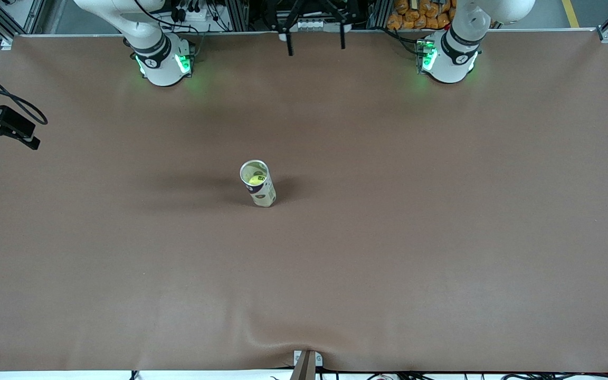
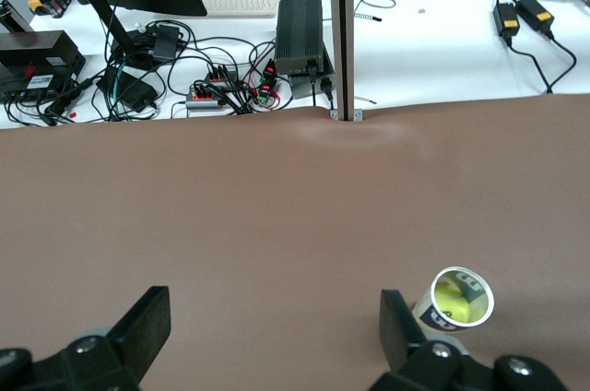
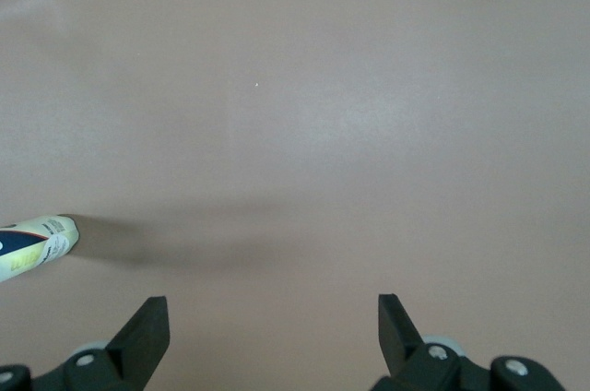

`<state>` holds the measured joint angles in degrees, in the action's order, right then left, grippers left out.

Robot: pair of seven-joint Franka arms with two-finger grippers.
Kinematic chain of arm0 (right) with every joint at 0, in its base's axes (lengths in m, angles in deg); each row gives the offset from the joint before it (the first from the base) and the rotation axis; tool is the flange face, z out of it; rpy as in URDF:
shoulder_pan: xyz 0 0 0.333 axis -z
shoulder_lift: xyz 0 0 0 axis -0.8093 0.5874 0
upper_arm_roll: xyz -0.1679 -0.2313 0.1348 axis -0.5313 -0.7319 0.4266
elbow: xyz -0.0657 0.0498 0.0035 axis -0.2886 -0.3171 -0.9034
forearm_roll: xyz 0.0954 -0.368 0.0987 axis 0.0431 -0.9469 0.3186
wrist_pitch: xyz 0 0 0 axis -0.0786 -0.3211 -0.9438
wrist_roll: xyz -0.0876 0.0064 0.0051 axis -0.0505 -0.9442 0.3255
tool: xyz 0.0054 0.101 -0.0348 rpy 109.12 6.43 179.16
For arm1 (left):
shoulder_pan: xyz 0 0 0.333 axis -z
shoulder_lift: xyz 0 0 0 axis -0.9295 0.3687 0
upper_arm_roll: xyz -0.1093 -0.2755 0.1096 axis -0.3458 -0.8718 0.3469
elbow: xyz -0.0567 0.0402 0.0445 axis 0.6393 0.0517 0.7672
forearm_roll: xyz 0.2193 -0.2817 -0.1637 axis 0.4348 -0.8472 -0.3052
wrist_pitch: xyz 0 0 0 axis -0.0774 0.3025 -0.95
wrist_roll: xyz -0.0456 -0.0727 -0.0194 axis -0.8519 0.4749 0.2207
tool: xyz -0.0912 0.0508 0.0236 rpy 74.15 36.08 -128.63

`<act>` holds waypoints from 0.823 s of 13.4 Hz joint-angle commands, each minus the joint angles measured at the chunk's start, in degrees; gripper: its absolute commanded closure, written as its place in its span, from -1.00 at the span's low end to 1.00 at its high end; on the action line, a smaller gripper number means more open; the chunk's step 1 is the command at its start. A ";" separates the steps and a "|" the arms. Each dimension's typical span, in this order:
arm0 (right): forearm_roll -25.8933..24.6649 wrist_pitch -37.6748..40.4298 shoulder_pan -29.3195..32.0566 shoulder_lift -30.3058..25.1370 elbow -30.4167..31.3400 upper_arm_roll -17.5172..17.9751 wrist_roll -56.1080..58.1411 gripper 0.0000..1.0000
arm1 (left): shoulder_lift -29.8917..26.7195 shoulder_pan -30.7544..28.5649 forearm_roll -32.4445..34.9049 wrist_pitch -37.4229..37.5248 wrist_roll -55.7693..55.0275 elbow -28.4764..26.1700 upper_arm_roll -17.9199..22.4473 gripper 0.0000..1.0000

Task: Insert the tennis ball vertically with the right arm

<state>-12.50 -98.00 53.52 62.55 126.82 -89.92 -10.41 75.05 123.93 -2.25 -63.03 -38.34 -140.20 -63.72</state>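
Since the tennis ball (image 1: 254, 179) already sits down inside the tube (image 1: 258, 184), I judge the insertion done. The tube stands upright near the middle of the brown table (image 1: 441, 237), mouth open upward, and the yellow-green ball shows through that mouth in both the front and left wrist views; how deep it rests I cannot tell. Standing on its base keeps the ball from rolling out, which I take to be the reason for a vertical drop.

In my right wrist view, the right gripper (image 3: 267, 336) has its fingers spread wide with nothing between them, only bare table below; the tube's lower end shows at that picture's margin, well apart from the fingers. The left gripper (image 2: 272, 336) is likewise spread and empty, with the tube just beside one finger in its view, though not touching that I can see. This arm is moving. Both hands are in the front view, the left at the top centre and the right at the left edge.

Around the tube the cloth lies open in every direction, the table edges well away. A slight ripple sits at the edge nearest the front camera, by the camera post (image 1: 304, 364).
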 commanded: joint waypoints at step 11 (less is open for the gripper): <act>-0.84 0.24 0.85 -1.32 0.52 0.96 0.72 -1.00 | -11.85 -24.25 -21.15 3.59 33.36 -1.46 -0.39 -1.00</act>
<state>-12.50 -98.01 53.52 62.51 126.79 -89.74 -10.36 64.94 103.89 -20.00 -59.75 -8.88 -140.58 -63.54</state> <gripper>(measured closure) 0.000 0.000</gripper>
